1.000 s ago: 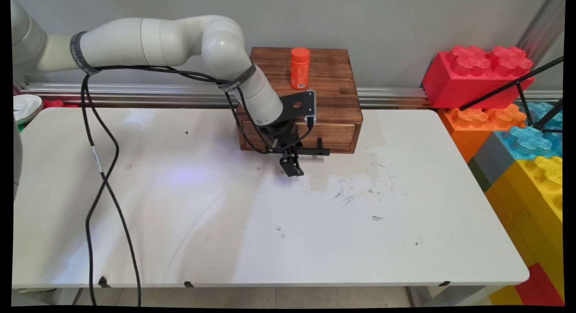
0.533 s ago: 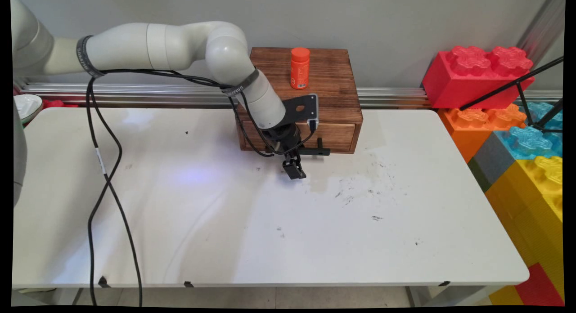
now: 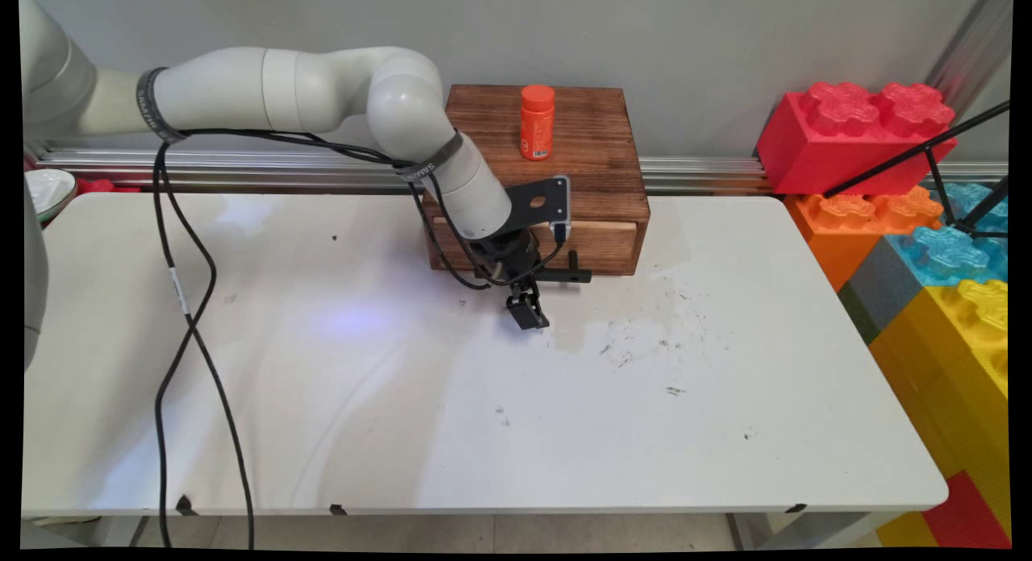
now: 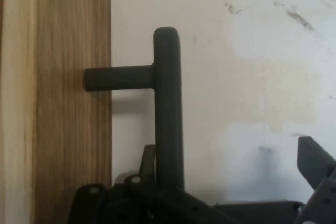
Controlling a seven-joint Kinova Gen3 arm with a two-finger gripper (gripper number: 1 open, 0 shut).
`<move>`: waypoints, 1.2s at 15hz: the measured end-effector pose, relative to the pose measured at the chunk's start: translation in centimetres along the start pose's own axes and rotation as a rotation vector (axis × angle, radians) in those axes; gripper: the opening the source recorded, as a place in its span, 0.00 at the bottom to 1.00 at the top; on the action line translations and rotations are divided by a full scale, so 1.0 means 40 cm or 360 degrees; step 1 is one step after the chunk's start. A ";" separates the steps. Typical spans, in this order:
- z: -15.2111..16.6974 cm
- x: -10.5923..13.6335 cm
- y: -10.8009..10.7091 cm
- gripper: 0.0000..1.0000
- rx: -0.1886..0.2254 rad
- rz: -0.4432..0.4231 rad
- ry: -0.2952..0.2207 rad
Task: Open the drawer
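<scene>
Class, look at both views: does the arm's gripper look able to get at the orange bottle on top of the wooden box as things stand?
Probably yes. The orange bottle stands alone on the wooden box with nothing over it. The gripper sits low at the drawer handle, so it would need to rise first.

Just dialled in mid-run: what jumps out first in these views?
An orange bottle stands upright on top of the brown wooden drawer box at the far edge of the white table. Just in front of the box, the black claw is open, low over the table, with the drawer's black handle between its fingers. Big red, orange, blue and yellow toy bricks are stacked off the right end.
</scene>
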 end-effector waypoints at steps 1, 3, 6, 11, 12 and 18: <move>0.000 -0.002 0.006 1.00 -0.0004 0.0000 0.0000; -0.002 -0.005 0.024 1.00 -0.0013 0.0002 0.0002; -0.006 -0.007 0.046 1.00 -0.0019 -0.0001 0.0009; -0.015 -0.001 0.101 1.00 -0.0037 -0.0014 0.0029; -0.018 0.002 0.118 1.00 -0.0043 -0.0020 0.0034; -0.032 0.007 0.188 1.00 -0.0066 -0.0052 0.0043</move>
